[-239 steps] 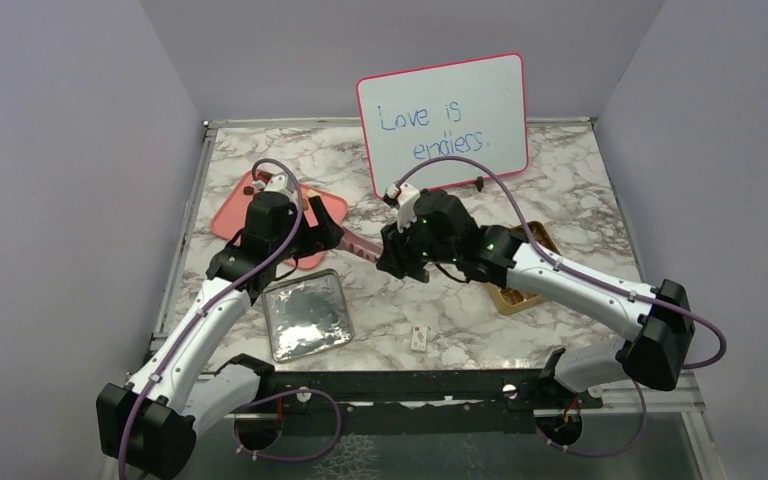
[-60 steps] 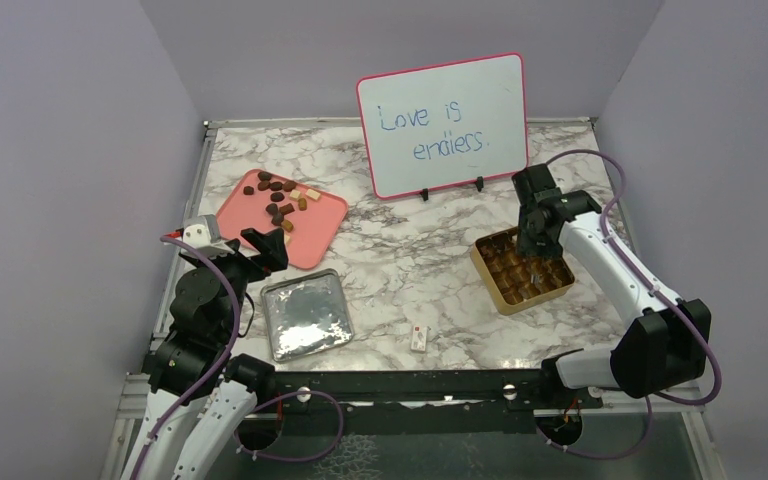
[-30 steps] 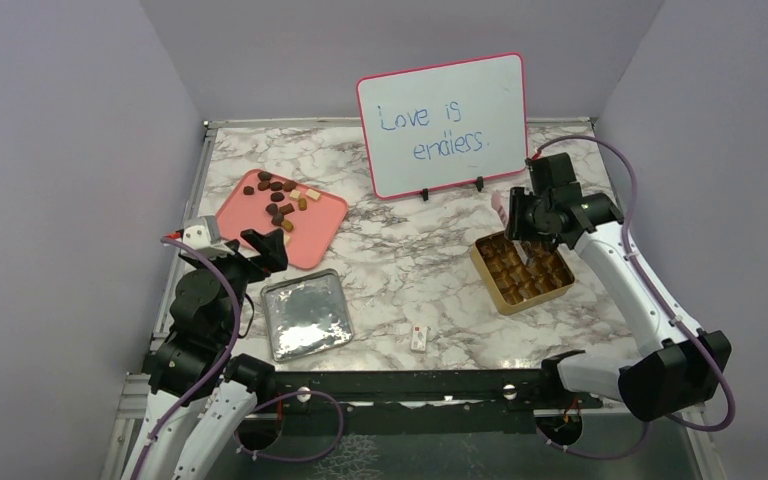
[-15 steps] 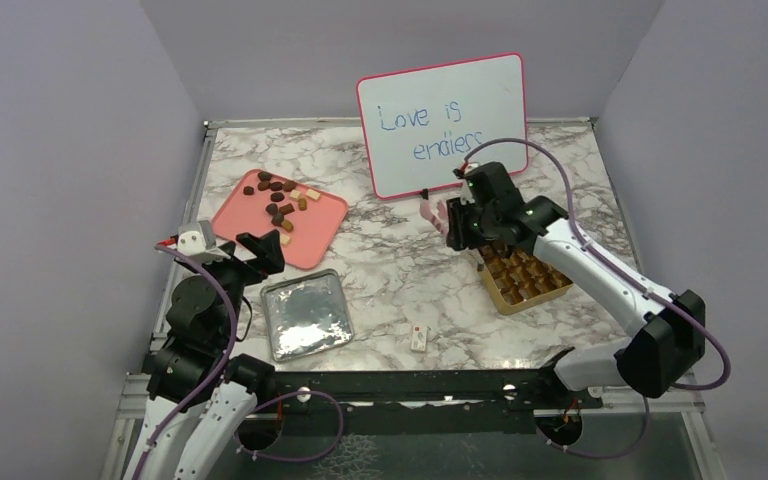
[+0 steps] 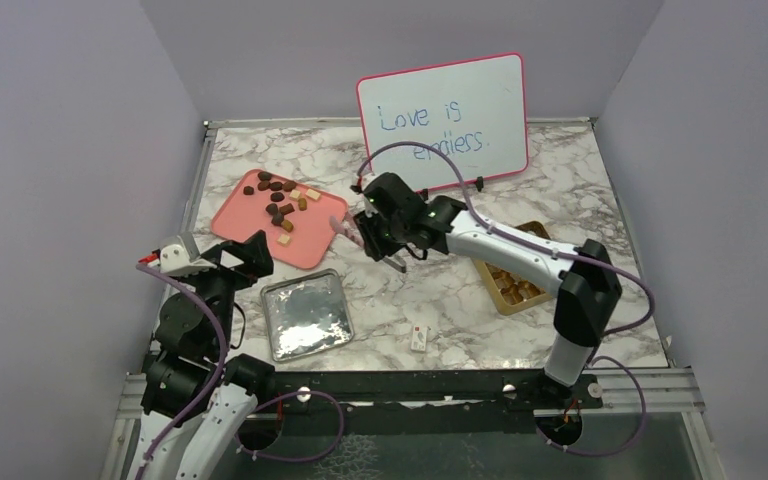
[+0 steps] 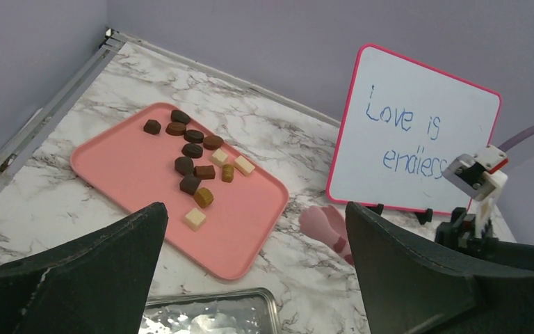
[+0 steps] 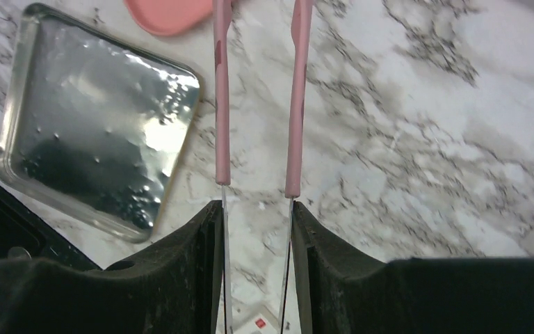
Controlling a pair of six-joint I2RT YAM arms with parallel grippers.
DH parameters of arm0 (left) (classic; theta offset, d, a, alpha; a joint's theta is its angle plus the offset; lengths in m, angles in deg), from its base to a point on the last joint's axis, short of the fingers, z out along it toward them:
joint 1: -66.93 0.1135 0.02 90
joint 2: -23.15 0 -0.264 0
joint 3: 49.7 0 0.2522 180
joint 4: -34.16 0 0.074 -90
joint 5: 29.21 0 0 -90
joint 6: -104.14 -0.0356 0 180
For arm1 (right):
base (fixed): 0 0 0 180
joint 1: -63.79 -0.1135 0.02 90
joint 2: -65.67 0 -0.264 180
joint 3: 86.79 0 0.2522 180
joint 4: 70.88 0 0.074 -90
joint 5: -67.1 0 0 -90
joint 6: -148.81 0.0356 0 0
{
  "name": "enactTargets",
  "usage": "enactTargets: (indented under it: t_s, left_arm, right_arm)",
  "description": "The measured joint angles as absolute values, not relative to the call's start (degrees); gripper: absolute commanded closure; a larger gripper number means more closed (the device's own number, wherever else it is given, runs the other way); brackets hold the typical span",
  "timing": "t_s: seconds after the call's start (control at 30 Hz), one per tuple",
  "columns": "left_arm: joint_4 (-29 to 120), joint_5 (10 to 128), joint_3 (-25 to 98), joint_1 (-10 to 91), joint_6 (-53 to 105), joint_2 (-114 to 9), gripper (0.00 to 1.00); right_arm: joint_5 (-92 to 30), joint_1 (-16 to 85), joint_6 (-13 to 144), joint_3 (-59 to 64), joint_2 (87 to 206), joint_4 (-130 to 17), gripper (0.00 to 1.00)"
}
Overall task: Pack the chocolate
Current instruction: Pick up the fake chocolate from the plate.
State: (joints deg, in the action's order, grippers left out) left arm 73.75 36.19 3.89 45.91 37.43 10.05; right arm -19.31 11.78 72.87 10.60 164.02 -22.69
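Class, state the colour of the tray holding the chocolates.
The tray is salmon pink; the left wrist view shows it best.

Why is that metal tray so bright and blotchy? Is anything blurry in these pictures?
Right wrist view: the metal tray mirrors the lights, with a white glare patch; the marble is smeared by motion. Left wrist view: chocolates and whiteboard are crisp; the left claw is dark, showing little detail. Top view: even light.

walls (image 5: 70,150): plain lilac, three sides | table (image 5: 580,190): grey-veined white marble, metal-edged | light: even, soft
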Motion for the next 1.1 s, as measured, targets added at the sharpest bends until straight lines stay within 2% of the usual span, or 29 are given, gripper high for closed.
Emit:
enactTargets:
  t_s: [0.23, 0.53, 1.1]
  left_arm:
    - [73.81, 33.37, 3.89, 45.91, 37.54, 12.41, 0.01]
    - [74.12, 31.33, 3.89, 45.91, 37.73, 12.87, 0.01]
    - [74.21, 30.70, 3.89, 45.91, 38.50, 13.35, 0.01]
  right_arm:
    - [-18.72, 5.72, 68.90, 23.78, 177.05, -25.35, 0.58]
    - [-18.74, 4.37, 64.24, 35.11, 189.77, -26.40, 0.57]
    - [-20.44, 4.50, 60.57, 43.26, 197.18, -25.31, 0.56]
